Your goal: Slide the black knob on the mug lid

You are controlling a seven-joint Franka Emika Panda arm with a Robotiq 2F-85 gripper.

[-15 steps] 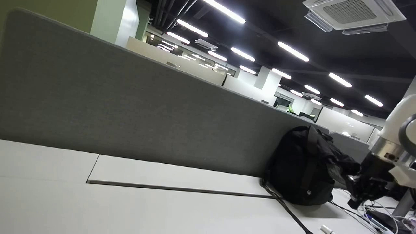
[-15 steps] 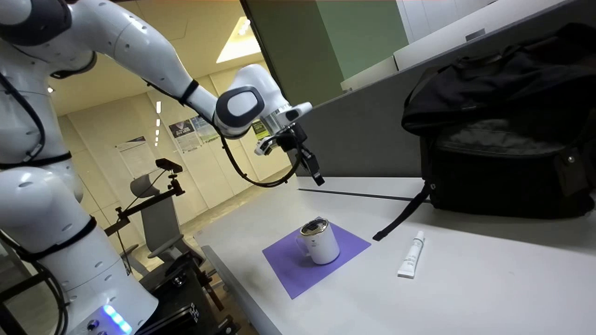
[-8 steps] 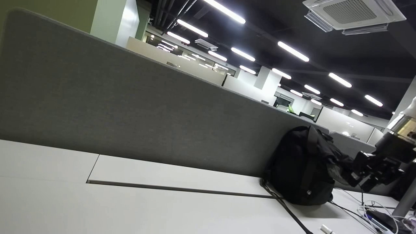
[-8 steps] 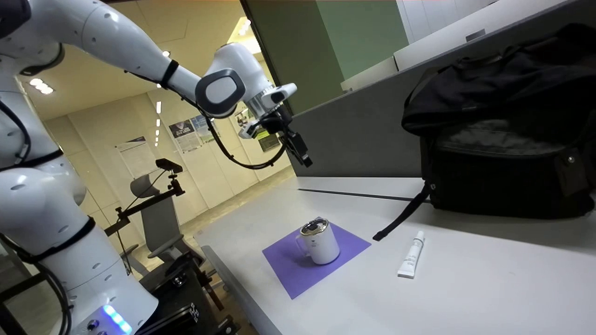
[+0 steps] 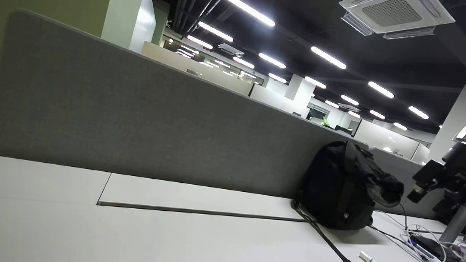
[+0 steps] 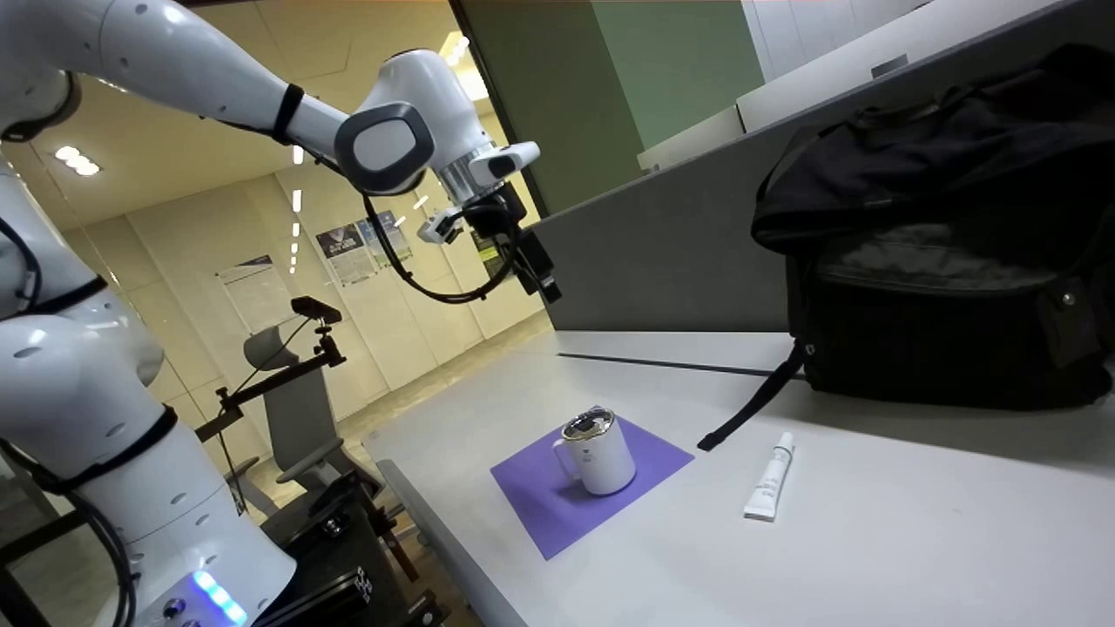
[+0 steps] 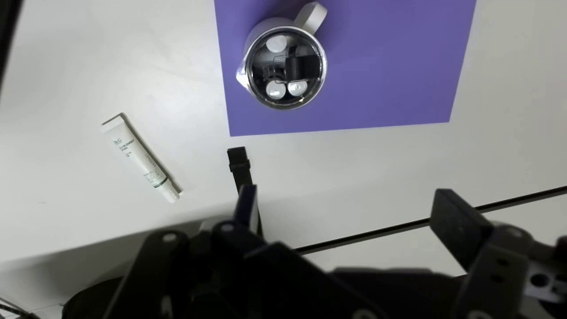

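One black knob (image 7: 302,67) on the mug lid (image 7: 279,66) probably slides stiffly; push against its side. Hand (image 7: 345,199) is spread, grasping nothing.

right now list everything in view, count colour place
desk: 1, white, all views
divider screen: 1, grey, along desk
sheet: 1, purple, on desk
handled mug: 1, white, upright on sheet
lid: 1, clear, on handled mug
slider knob: 1, black, on lid
squeeze tube: 1, white, on desk
backpack: 1, black, on desk
cables: several, black and white, near backpack
office chair: 1, grey, past desk
camera-like device: 1, black, background
posters: several, multicoloured, background
ceiling lights: many, white, overhead
air conditioners: at least 2, white, overhead
robot arm: 1, white, partly over desk
hand: 1, black, open above desk
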